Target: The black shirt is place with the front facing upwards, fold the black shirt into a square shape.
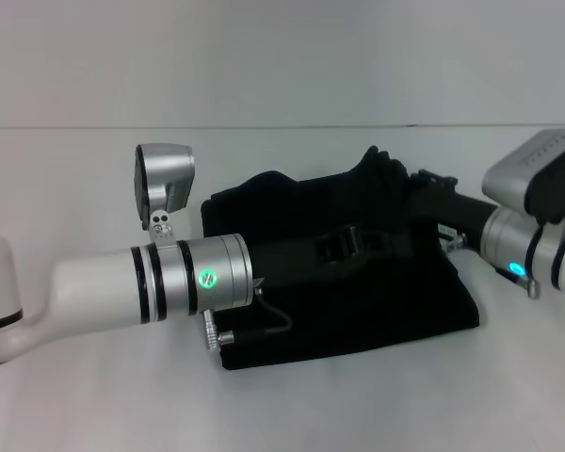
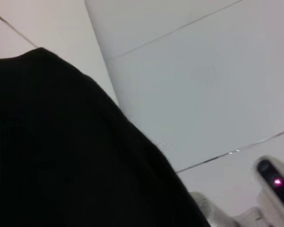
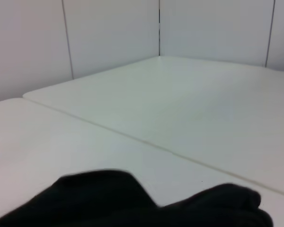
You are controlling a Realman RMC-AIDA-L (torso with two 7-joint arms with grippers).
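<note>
1. Jaws: the left are nearly closed, the right are open. Both black grippers are seen against black cloth in the head view, and neither wrist view shows its own fingers.

2. A white table (image 1: 85, 395) is seen across the whole work area, with a pale wall behind it. No containers are visible on it.

3. The black shirt (image 1: 358, 311) is seen lying on the table at the middle of the head view, gathered into a compact, roughly rectangular bundle. Its near edge lies flat; its far right corner is lifted into a raised peak. No lettering or neck label can be seen.

4. The left arm is seen reaching in from the left, its silver wrist ring lit green. The left gripper (image 1: 344, 247) lies over the middle of the shirt, held well above the table. It most likely grips the cloth.

5. The right arm is seen entering from the right, with a blue light on its wrist. The right gripper (image 1: 424, 193) is placed at the shirt's far right corner, just beside the raised peak of cloth.

6. In the left wrist view, black cloth is seen filling the near part of the picture, with table and the other arm's white housing beyond.

7. In the right wrist view, two humps of black cloth are seen close to the camera, with bare table beyond.
</note>
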